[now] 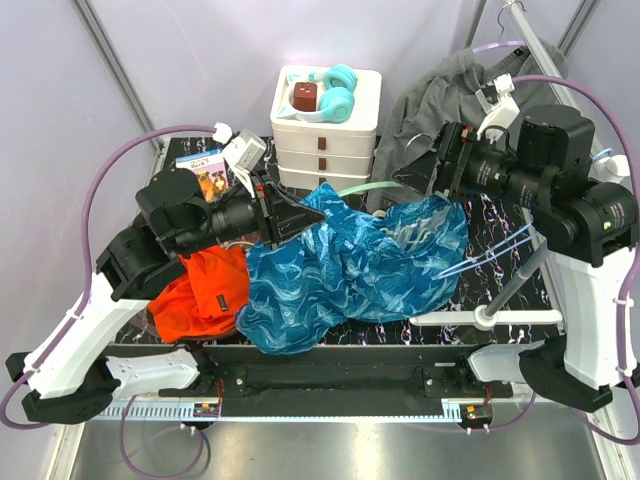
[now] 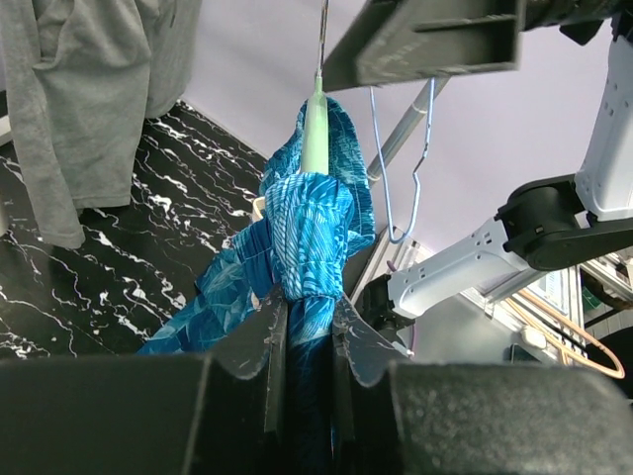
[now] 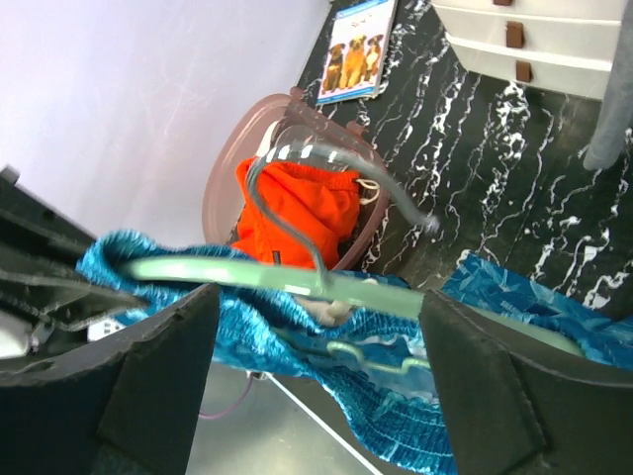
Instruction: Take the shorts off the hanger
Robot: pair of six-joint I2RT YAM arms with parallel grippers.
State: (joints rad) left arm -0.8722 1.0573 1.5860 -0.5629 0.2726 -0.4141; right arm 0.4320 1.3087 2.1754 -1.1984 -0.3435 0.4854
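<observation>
The blue patterned shorts (image 1: 350, 265) hang bunched on a light green hanger (image 3: 326, 287) and spill over the black marble table (image 1: 500, 270). My left gripper (image 1: 300, 215) is shut on a fold of these shorts (image 2: 307, 247), just below the hanger's end (image 2: 315, 129). My right gripper (image 1: 440, 165) is wide open, and the hanger bar and its metal hook (image 3: 297, 163) lie between its fingers (image 3: 158, 386) without touching them. The orange shorts (image 1: 205, 290) lie in a pink tub (image 3: 232, 158) at the left. The grey top hangs at the back right.
White drawers (image 1: 325, 130) with teal headphones (image 1: 335, 95) stand at the back centre. A dog booklet (image 1: 205, 170) lies behind the left arm. A white rack stand (image 1: 485, 318) is at the front right, and a blue wire hanger (image 2: 406, 178) hangs from it.
</observation>
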